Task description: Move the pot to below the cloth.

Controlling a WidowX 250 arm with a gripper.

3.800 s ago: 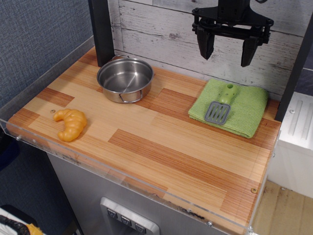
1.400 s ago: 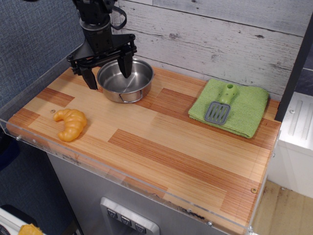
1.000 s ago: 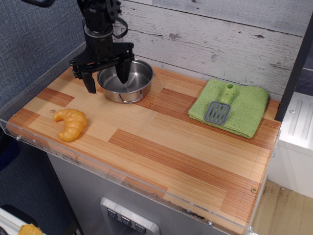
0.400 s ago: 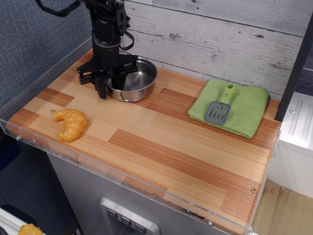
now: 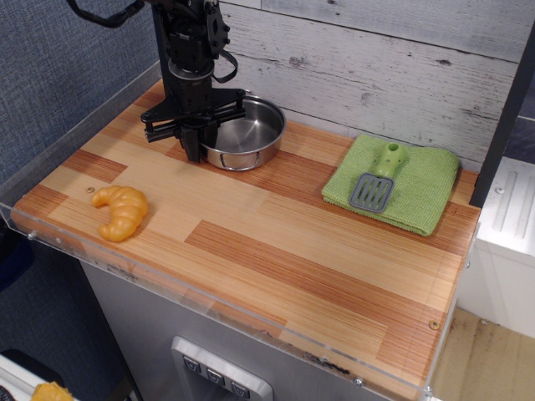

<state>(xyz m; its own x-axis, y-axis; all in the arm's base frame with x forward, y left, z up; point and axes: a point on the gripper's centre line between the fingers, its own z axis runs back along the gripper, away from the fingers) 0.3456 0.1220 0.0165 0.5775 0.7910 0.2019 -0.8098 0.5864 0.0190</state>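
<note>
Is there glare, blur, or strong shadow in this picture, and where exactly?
In the observation.image view: sharp overall; the shallow shiny steel pot shows bright reflections on its inner wall; the black hand casts only a soft shadow on the striped wooden tabletop; the clear acrylic edge guard shows faint glints; the folded lime-green cloth is evenly lit.

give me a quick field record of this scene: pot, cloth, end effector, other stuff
pot: shiny steel pot, upright, empty, back left of the wooden counter
cloth: lime-green cloth, folded flat at back right, well apart from the pot
end effector: end effector at the pot's left rim, fingers closed around the rim
on cloth: grey spatula with green handle
other: croissant toy near the front left edge
task status: pot not yet below the cloth
</note>
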